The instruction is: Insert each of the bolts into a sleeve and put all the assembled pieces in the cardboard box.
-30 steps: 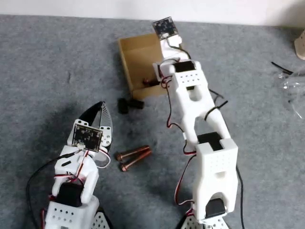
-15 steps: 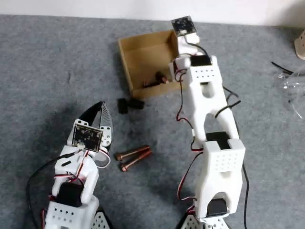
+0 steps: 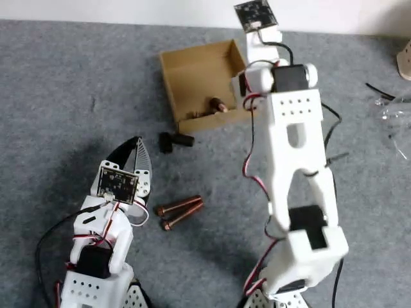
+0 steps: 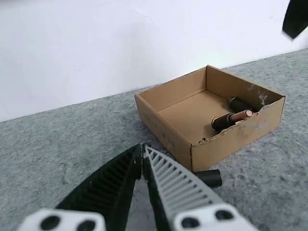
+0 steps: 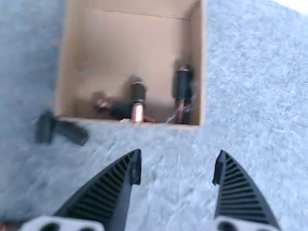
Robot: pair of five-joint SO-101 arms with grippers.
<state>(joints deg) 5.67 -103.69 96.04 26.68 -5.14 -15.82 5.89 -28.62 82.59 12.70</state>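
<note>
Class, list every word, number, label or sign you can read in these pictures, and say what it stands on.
No text can be read.
The cardboard box walls are plain.
The circuit boards on the wrists carry marks too small to read.
The copper bolts and black sleeves show no print.

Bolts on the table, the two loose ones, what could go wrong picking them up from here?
The two bolts lie close together beside the left claw, so gripping one may roll or drag the other. The two black sleeves sit close to the front wall of the cardboard box; a reach for them might nudge the box.
</note>
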